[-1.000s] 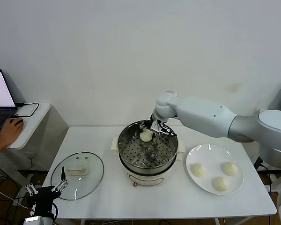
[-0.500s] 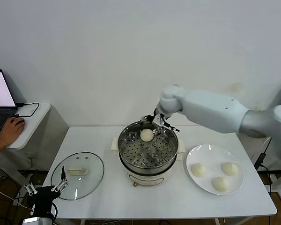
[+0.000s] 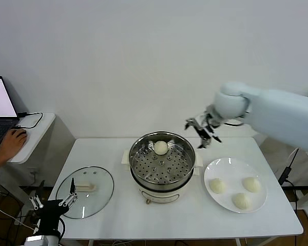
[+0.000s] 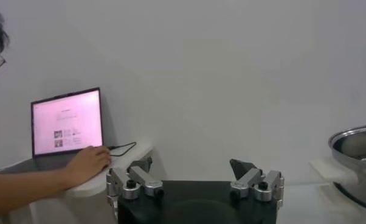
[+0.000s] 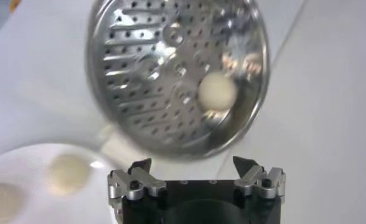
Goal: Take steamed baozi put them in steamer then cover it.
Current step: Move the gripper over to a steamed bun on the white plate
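One baozi (image 3: 160, 147) lies on the perforated tray at the back of the steamer (image 3: 185, 166); it also shows in the right wrist view (image 5: 217, 92). Three baozi (image 3: 217, 185) (image 3: 251, 184) (image 3: 241, 200) lie on the white plate (image 3: 222, 167). My right gripper (image 3: 201, 130) is open and empty, in the air between the steamer and the plate, above the table's back right. The cover (image 3: 102, 188), a glass lid with a cream handle, lies flat on the table's front left. My left gripper (image 3: 52, 201) is open, in the air by the table's front left corner beside the cover.
A side table (image 3: 33, 134) at the far left holds a laptop (image 3: 1, 110) and a person's hand (image 3: 11, 143). The white table (image 3: 159, 218) runs under the steamer. A wall stands close behind.
My right gripper let the baozi go at the back of the steamer tray, rose and moved right, out of the pot toward the plate. The left arm shifted slightly.
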### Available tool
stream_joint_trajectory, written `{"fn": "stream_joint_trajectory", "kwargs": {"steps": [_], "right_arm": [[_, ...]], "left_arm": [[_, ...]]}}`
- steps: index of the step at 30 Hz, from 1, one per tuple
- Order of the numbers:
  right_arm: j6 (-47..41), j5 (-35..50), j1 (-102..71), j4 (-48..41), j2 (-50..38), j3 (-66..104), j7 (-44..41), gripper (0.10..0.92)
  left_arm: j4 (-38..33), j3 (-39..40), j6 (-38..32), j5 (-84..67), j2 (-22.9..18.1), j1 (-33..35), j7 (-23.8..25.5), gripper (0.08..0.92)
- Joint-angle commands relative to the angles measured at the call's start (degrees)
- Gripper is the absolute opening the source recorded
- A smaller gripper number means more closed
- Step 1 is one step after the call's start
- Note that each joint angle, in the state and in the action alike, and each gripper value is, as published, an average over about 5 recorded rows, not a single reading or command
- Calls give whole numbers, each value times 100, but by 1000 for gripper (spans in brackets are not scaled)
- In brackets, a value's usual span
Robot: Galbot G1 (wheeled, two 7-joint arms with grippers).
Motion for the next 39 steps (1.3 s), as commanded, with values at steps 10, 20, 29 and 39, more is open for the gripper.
{"fn": "stream_joint_trajectory", "kwargs": {"steps": [10, 20, 29, 39], "right_arm": [[-424, -1155, -3337, -158, -1205, 2241, -60, 822], [-209, -1610, -4445, -789, -666, 2829, -139, 823], [-35, -1759, -4734, -1241, -203, 3032, -107, 822], [39, -1809, -4783, -1513, 151, 3071, -21, 822]], "left_arm": [[140, -50, 52, -5, 91, -4, 44, 823], [337, -62, 48, 31, -10, 51, 59, 823], [389, -79, 52, 29, -22, 33, 69, 823], [427, -99, 47, 22, -20, 14, 65, 823]]}}
